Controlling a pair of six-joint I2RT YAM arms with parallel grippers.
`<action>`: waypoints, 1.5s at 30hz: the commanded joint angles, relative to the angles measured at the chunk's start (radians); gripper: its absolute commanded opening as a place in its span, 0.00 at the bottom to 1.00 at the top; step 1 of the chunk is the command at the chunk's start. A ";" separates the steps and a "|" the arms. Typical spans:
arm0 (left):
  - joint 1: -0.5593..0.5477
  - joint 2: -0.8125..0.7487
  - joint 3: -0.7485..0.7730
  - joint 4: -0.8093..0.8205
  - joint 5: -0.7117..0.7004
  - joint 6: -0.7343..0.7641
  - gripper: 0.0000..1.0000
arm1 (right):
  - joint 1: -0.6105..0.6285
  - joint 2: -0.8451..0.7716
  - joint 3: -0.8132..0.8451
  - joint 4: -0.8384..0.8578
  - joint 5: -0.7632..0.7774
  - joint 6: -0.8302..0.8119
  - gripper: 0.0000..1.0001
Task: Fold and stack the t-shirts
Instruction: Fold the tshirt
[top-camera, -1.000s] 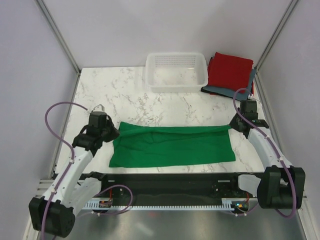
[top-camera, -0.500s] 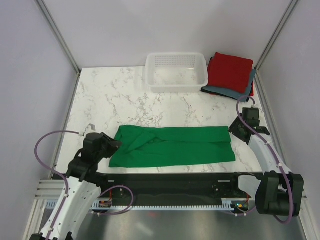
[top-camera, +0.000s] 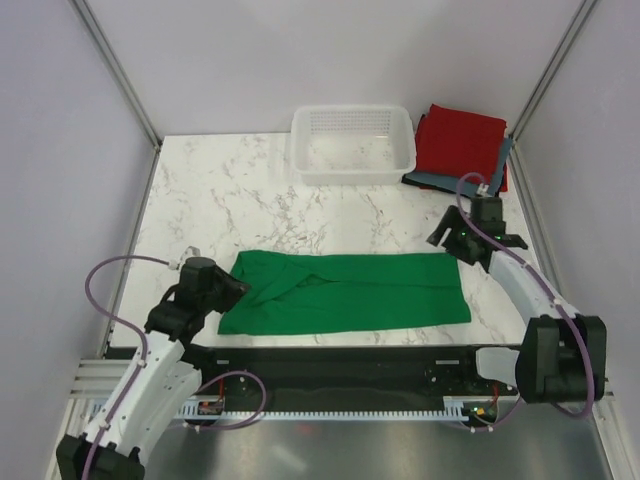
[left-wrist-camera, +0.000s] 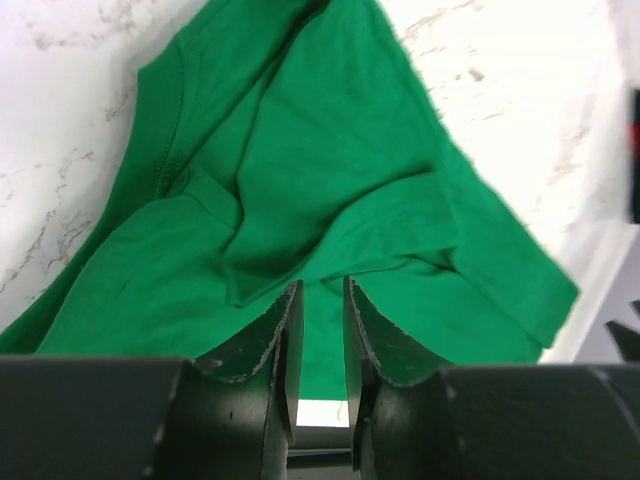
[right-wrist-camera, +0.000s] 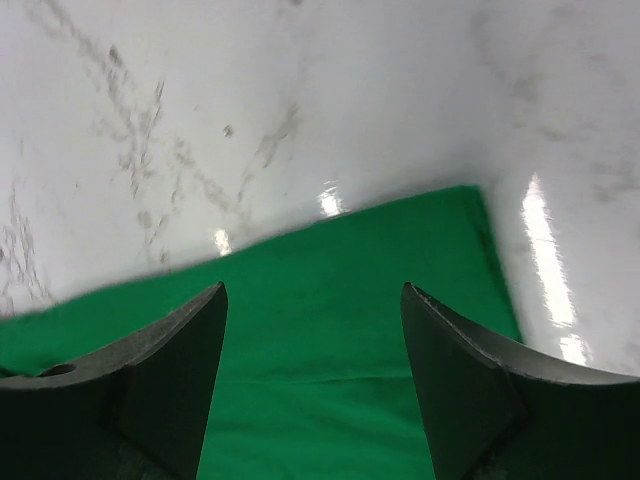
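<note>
A bright green t-shirt (top-camera: 350, 290) lies flat as a long folded band along the table's near edge, with its sleeve bunched at the left end (left-wrist-camera: 300, 170). My left gripper (top-camera: 228, 290) hovers at that left end. Its jaws (left-wrist-camera: 321, 285) stand a narrow gap apart, open, with nothing between them. My right gripper (top-camera: 447, 238) sits over the shirt's far right corner (right-wrist-camera: 300, 400). It is wide open (right-wrist-camera: 312, 290) and holds nothing. A red folded t-shirt (top-camera: 460, 140) rests on a grey-blue one (top-camera: 432, 180) at the back right.
A white mesh basket (top-camera: 352, 170) stands at the back centre, beside the red and grey-blue pile. Bare marble table (top-camera: 220, 200) stretches between the basket and the green shirt. Frame posts rise at both back corners.
Both grippers were shut on the shirt's ends and have opened and let go. The lifted edge now lies flat. The left arm drew back toward the near edge; the right shifted slightly.
</note>
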 joint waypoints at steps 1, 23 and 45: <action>-0.038 0.214 -0.007 0.173 0.020 0.041 0.28 | 0.113 0.157 0.061 0.065 -0.116 -0.046 0.78; 0.141 1.342 0.737 0.213 -0.092 0.327 0.24 | 0.155 -0.053 -0.043 -0.048 -0.178 -0.073 0.80; 0.247 1.511 1.452 0.006 0.040 0.503 0.81 | 0.244 -0.009 -0.014 0.017 -0.323 -0.020 0.80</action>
